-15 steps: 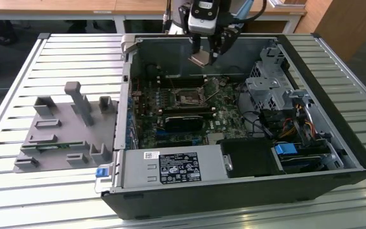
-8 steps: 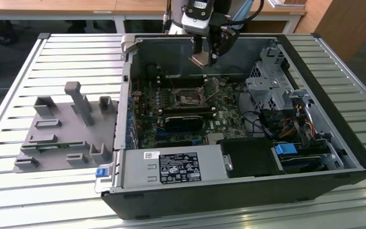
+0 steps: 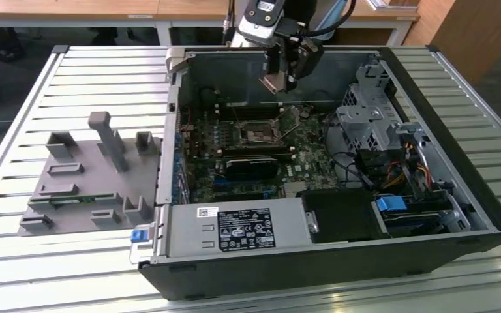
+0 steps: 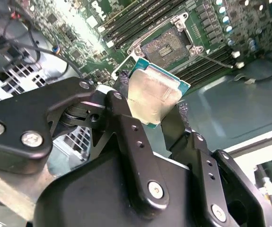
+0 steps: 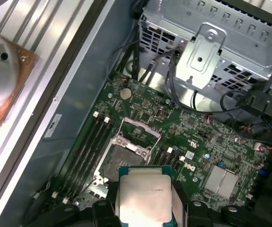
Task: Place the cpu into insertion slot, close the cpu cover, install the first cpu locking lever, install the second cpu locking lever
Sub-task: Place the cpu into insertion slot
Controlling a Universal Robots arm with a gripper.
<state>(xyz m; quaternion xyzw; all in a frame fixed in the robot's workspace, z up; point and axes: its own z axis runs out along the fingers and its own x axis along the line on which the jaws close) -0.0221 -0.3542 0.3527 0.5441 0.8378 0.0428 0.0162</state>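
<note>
We're gripping the cpu (image 5: 144, 196) by its edges, gripper (image 3: 278, 81) fingers closed on it, hovering inside the open computer case (image 3: 320, 267) above the insertion slot (image 5: 119, 163). The slot is sitting empty and the cpu cover (image 5: 143, 126) is standing open. We're finishing none of the four steps yet.

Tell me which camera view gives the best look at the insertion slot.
Second wrist view: the insertion slot lies whole and uncovered beyond the held cpu, rim and dark bed plain. In the first wrist view the cpu hides its near edge. The exterior view shows it as a small dark square.
</note>
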